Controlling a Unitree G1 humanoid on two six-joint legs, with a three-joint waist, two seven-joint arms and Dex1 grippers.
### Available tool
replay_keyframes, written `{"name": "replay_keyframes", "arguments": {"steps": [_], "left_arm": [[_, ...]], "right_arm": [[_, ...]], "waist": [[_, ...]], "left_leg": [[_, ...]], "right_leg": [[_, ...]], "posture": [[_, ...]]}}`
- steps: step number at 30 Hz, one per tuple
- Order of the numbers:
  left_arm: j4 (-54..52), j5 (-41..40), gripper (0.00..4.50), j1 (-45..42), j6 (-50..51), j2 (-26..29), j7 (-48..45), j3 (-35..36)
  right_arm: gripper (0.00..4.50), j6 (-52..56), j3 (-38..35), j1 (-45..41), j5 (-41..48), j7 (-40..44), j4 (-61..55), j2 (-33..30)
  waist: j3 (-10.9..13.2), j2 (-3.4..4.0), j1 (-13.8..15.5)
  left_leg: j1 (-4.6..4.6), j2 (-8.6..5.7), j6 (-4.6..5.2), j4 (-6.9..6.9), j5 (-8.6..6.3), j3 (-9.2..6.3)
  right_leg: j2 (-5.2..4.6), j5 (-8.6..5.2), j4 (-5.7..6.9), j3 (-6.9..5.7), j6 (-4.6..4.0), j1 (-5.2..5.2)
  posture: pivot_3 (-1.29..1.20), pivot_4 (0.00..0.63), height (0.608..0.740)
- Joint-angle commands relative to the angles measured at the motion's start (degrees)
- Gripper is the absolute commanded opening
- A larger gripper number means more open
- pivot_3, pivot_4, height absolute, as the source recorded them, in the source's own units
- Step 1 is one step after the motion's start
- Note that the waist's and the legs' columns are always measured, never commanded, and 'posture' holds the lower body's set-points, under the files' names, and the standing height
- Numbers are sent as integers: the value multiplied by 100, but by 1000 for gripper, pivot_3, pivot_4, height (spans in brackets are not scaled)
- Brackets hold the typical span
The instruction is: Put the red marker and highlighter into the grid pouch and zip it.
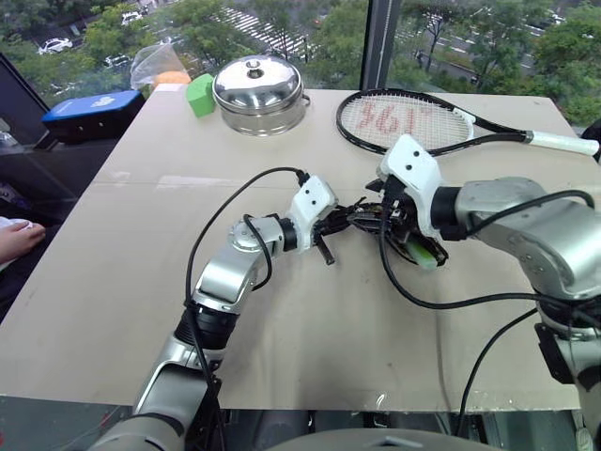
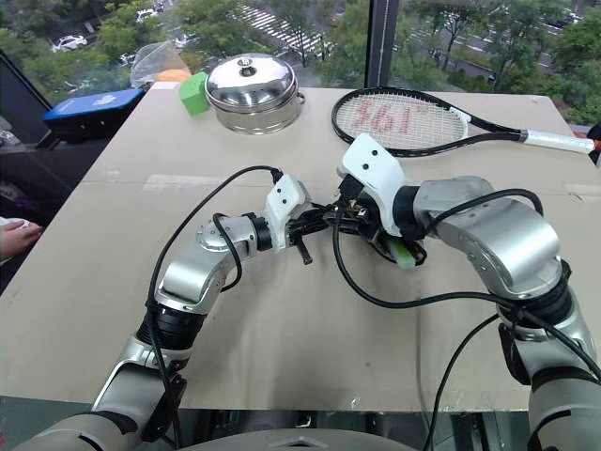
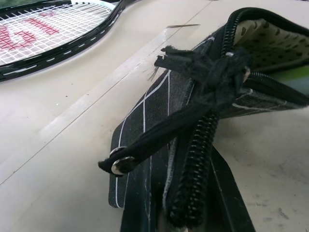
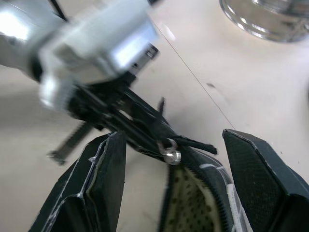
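In the middle of the pale beige surface (image 1: pixel 141 310) the two arms meet over the flat black fabric pouch with the white grid lines (image 3: pixel 145 121). The left gripper (image 1: pixel 331 225) has its fingers pinched tight on one end of the pouch, next to the black zipper teeth (image 3: pixel 193 164) and the knotted black pull cord (image 3: pixel 207 82) with its small metal ring. The pouch mouth gapes, showing a pale dotted lining (image 3: pixel 270 41). The right gripper (image 4: pixel 169 193) hangs just above that mouth, its two black fingers (image 4: pixel 91 193) spread wide on either side of the opening and holding nothing. Under the right wrist a stubby light green highlighter (image 1: pixel 420 252) pokes out at the far end of the pouch; I can't tell how far inside it sits. At the far side of the surface rest a lidded steel pot (image 1: pixel 260 92), a green cube (image 1: pixel 199 94) beside it, and a black tennis racket with a white grip (image 1: pixel 441 117).
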Motion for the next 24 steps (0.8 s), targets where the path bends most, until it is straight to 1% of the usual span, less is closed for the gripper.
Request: {"name": "replay_keyframes", "arguments": {"steps": [1,3,4,5,6,11,14,19,20,21,23,24], "left_arm": [[-265,-143,0,-6,-76,5,-87,67],[-254,-159,0,-19,-66,12,-112,82],[-254,-165,0,-19,-62,18,-128,90],[-253,-172,0,-18,-55,24,-145,96],[-261,-177,0,-10,-51,30,-155,101],[-300,-183,0,30,-39,41,-188,115],[-291,-187,0,45,-51,48,-192,111],[-262,-170,0,43,-79,48,-190,108],[-270,-169,0,49,-76,50,-187,110],[-272,-167,0,52,-76,51,-186,111],[-273,-165,0,56,-76,50,-182,111],[-269,-163,0,56,-77,51,-181,110]], "right_arm": [[3231,-281,194,-191,-177,16,214,62],[3231,-349,259,-218,-204,62,305,95],[2807,-376,281,-232,-217,70,338,116],[2696,-440,322,-250,-250,76,369,123],[2420,-489,353,-262,-282,75,385,132],[2420,-587,431,-281,-389,98,393,143],[1223,-650,481,-296,-430,170,362,112],[1223,-634,504,-279,-437,245,298,78],[991,-619,495,-269,-433,255,280,74],[630,-602,485,-256,-425,274,267,63],[49,-570,464,-232,-412,302,247,52],[49,-544,449,-216,-403,307,238,52]], "waist": [[0,0,-3],[0,0,0],[0,0,0],[0,0,-2],[0,0,-3],[0,0,-3],[0,0,-4],[0,0,-2],[0,0,-3],[0,0,-3],[0,0,-3],[0,0,-3]], "left_leg": [[0,0,0,0,0,1],[0,0,0,0,0,1],[-1,0,1,0,-1,1],[-1,0,2,0,-1,1],[-1,0,3,0,-2,2],[0,1,4,0,-2,0],[0,1,0,0,0,1],[0,1,2,0,-1,1],[0,1,3,0,-2,1],[0,1,4,0,-2,1],[0,1,4,0,-2,0],[0,1,3,0,-2,0]], "right_leg": [[0,0,-1,0,0,0],[0,0,-2,0,0,0],[0,0,-2,0,0,0],[0,0,-2,0,0,0],[0,0,-2,0,0,0],[0,0,-1,0,0,0],[0,0,-1,0,0,0],[0,0,-1,0,0,0],[0,0,-1,0,0,0],[0,0,-1,0,0,0],[0,0,-1,0,0,0],[0,0,-1,0,0,0]], "posture": [[0,150,740],[0,150,740],[0,150,740],[0,150,740],[0,150,740],[0,150,740],[0,150,740],[0,150,740],[0,150,740],[0,150,740],[0,150,740],[0,150,740]]}}
